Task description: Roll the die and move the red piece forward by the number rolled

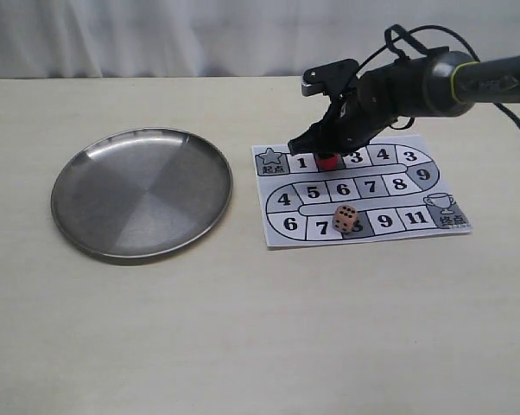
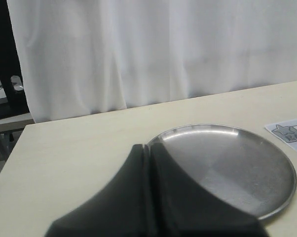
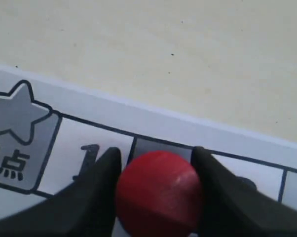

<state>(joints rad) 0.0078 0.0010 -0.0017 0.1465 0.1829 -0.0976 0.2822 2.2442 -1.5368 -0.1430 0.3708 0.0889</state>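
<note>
The red piece [image 1: 328, 161] stands on the paper game board [image 1: 361, 192], on the grey square between squares 1 and 3 of the top row. My right gripper [image 1: 327, 156] is shut on it, one finger touching each side of the red piece [image 3: 159, 190]. The tan die [image 1: 345, 218] rests on the board's bottom row beside square 7, dark pips showing. My left gripper [image 2: 147, 146] is shut on nothing and is held up short of the steel plate [image 2: 267, 177], pointing toward it; it is out of the exterior view.
A round steel plate [image 1: 104, 225] lies left of the board on the pale table. A white curtain hangs behind the table's far edge. The right arm [image 1: 467, 82] reaches in from the upper right.
</note>
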